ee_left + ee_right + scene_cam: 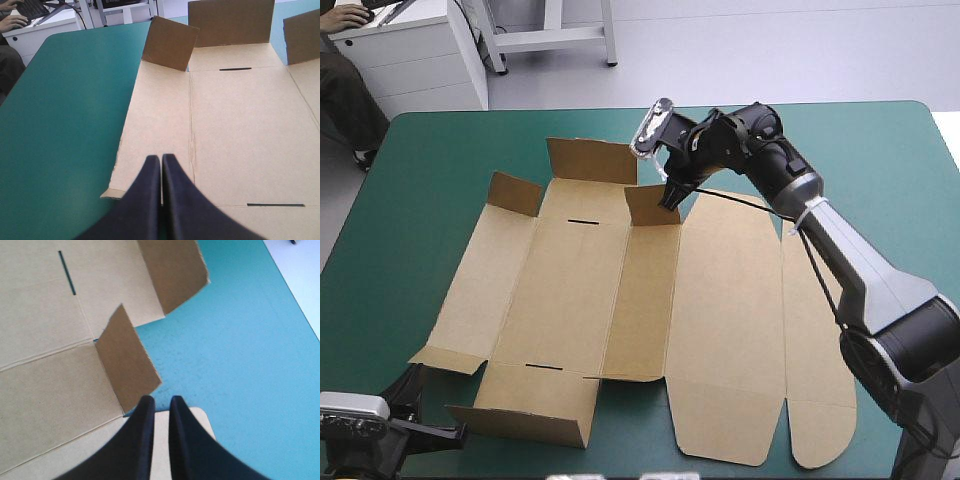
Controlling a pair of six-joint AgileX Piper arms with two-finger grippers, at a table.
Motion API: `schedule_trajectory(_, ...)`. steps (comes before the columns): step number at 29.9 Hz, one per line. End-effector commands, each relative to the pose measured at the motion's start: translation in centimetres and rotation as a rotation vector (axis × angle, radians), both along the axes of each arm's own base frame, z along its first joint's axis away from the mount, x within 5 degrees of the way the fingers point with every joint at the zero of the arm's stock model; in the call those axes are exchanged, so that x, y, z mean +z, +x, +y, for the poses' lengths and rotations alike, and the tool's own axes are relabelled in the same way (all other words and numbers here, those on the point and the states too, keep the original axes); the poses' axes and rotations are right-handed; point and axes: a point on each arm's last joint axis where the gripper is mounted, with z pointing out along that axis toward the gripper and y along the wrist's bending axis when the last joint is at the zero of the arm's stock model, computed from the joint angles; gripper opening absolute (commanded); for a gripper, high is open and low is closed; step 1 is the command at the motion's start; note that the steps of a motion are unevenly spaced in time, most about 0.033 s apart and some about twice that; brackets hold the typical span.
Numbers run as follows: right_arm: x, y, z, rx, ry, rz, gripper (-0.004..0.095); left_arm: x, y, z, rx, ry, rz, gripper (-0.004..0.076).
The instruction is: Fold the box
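Note:
The brown box (570,290) lies spread on the teal-green cover as a cut sheet, its lid (730,330) flat to the right. The far flap (590,160) and two far corner tabs stand up, and a near flap (525,405) is raised. My right gripper (670,203) points down at the right far tab (652,205). In the right wrist view its fingers (159,399) are all but shut with nothing between them, just off that tab's (127,357) corner and above the lid's edge (202,421). My left gripper (455,433) is shut (161,159) at the box's (240,130) near left corner.
Bare teal-green cover (420,200) stretches left of the box and beyond the far flap (172,270) toward the table's far right corner. A white cabinet (410,60) stands past the far left corner.

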Motion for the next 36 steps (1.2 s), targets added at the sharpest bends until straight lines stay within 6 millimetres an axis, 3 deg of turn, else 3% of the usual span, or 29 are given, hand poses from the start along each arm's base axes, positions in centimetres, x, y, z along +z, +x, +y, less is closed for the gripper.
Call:
schedule_trajectory(1,4.7,-1.7,-2.4,-0.165,0.138,-0.053,0.0001,1.4,-0.4,0.0,-0.002,-0.02,-0.111,-0.001)
schedule_trajectory(7,5.5,-2.8,-6.1,-0.416,0.245,0.096,0.0,1.4,-0.4,0.0,-0.002,-0.02,-0.111,-0.001)
schedule_trajectory(14,4.9,-6.9,-10.8,-0.519,0.298,0.075,0.0,1.4,-0.4,-0.1,-0.008,-0.031,-0.111,0.0023)
schedule_trajectory(18,3.2,-10.4,-12.7,-0.537,0.312,0.057,0.0,1.4,-0.4,-0.1,-0.008,-0.031,-0.111,0.0119)
schedule_trajectory(28,-1.5,-19.0,-15.9,-0.571,0.402,0.017,-0.0001,1.4,-0.4,-0.1,-0.008,-0.031,-0.111,0.0495)
schedule_trajectory(36,-4.2,-24.2,-17.7,-0.563,0.495,-0.07,0.0,1.4,-0.4,-0.1,-0.01,-0.033,-0.111,0.0511)
